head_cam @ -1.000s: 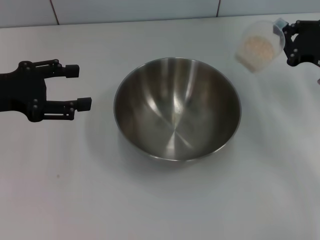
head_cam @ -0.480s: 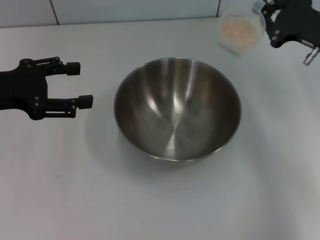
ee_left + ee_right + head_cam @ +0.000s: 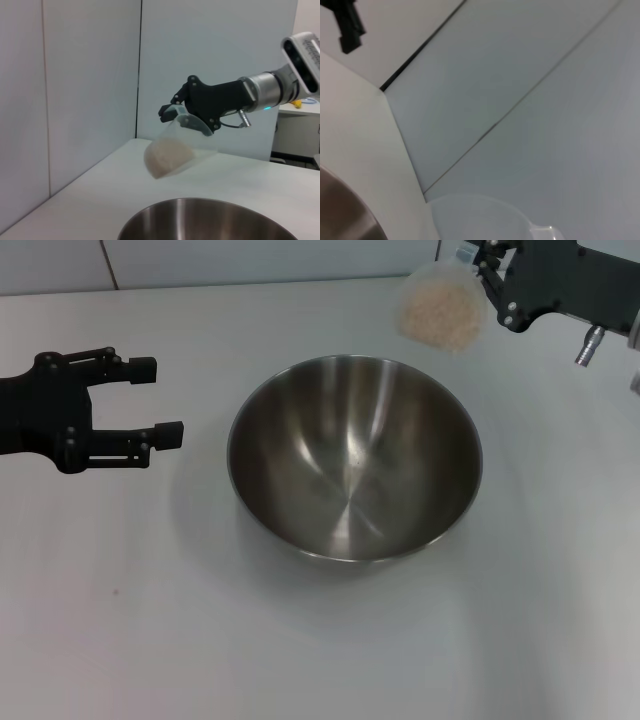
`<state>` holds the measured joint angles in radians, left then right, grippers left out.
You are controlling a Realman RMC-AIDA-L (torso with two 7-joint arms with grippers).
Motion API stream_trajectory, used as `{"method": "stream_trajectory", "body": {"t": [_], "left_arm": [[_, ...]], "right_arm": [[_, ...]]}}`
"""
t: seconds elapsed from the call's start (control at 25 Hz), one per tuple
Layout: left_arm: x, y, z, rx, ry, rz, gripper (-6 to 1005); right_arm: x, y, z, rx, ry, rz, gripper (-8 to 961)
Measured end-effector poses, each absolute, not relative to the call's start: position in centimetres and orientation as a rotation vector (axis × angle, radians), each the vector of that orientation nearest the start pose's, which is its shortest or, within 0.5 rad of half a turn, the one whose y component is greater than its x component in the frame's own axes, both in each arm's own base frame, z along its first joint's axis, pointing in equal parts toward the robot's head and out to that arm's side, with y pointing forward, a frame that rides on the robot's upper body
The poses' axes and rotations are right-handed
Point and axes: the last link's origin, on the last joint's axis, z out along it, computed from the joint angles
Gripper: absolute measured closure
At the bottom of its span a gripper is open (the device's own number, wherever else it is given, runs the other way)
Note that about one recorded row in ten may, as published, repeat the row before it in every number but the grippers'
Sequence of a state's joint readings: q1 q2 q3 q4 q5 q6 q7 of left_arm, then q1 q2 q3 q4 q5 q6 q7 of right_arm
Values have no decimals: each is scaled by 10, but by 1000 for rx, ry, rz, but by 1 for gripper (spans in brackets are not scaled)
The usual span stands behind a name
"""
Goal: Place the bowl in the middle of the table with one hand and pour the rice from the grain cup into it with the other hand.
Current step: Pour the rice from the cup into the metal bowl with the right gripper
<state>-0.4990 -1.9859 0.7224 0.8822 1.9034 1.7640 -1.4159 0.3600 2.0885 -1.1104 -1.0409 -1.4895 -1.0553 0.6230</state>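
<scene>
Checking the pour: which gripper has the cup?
The right gripper, raised beyond the bowl, grips the rice-filled grain cup; the left gripper is open and empty.

A plain matte white tabletop carries one large round stainless-steel mixing bowl, standing upright near its middle

Bright, even light; soft glare inside the bowl, faint shadow beneath; grain cup seemingly motion-blurred.
</scene>
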Motion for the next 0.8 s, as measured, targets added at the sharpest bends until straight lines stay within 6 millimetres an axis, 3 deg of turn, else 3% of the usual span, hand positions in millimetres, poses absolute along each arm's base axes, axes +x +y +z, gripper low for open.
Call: {"method": "stream_trajectory", "body": {"t": [0.28,0.8], "left_arm": [[-242,332,74,-2773,-311,-705,157],[-241,335,74,-2760,-308,-698,157]], "right_arm": [[200,366,41,-2092,-745,162,910],[180,359,33,-1967,-991,24,903]]}}
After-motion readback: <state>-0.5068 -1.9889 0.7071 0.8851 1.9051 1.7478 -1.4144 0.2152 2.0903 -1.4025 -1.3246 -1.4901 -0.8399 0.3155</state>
